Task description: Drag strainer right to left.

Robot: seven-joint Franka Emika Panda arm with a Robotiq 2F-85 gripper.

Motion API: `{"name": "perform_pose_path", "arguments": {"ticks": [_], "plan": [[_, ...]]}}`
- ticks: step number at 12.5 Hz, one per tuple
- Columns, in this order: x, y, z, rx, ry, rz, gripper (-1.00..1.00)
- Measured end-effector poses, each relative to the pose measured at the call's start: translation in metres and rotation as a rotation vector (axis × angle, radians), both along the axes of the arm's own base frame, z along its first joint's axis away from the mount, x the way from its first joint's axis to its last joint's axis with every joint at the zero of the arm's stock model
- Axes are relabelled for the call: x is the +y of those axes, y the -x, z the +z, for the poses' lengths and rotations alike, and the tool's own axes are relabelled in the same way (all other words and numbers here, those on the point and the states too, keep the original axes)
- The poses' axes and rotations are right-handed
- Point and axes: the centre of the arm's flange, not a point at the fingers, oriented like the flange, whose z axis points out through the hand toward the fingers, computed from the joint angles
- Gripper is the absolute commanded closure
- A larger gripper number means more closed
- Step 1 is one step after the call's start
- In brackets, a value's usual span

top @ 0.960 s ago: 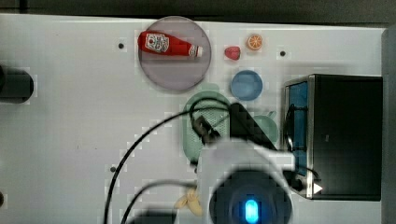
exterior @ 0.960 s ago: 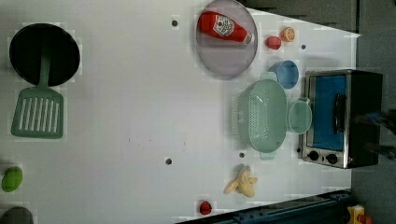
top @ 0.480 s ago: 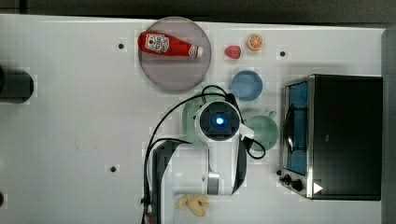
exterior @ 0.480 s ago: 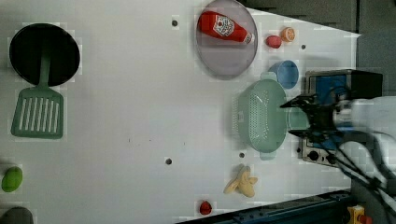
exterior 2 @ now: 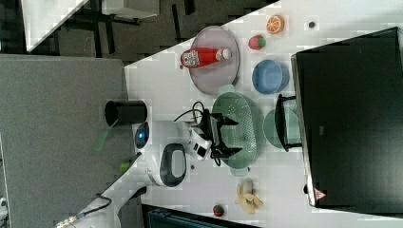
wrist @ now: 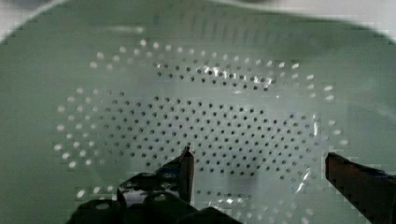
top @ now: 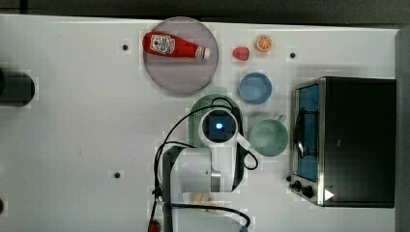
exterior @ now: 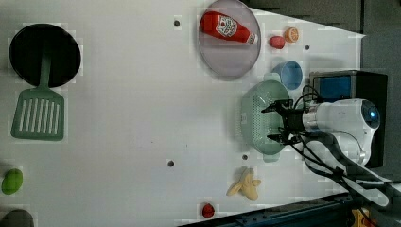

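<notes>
The gripper (exterior: 276, 122) hangs over the strainer (exterior: 257, 118), its fingers spread wide and holding nothing; in the wrist view both tips point down at the dotted bottom. The strainer sits between the plate (top: 180, 76) and the mug (top: 269, 137), near the toaster oven (top: 355, 140). I judge the open fingers are meant to press inside the basket so it can be pushed sideways.

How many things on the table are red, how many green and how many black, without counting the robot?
Red: 3 (ketchup bottle, red fruit, small red piece)
Green: 4 (strainer, mug, spatula, lime-green fruit)
Black: 2 (pan, oven)
Total: 9
</notes>
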Motion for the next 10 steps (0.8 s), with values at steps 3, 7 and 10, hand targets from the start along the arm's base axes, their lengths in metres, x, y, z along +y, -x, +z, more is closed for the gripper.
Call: {"name": "perform_pose_path", "arguments": {"ticks": [3, 7, 10], "plan": [[0.019, -0.002, -0.014, -0.040, -0.018, -0.025, -1.00], [0.043, 0.004, -0.044, -0.013, -0.015, -0.020, -1.00], [0.055, 0.012, -0.049, 0.002, -0.020, -0.027, -1.00]]}}
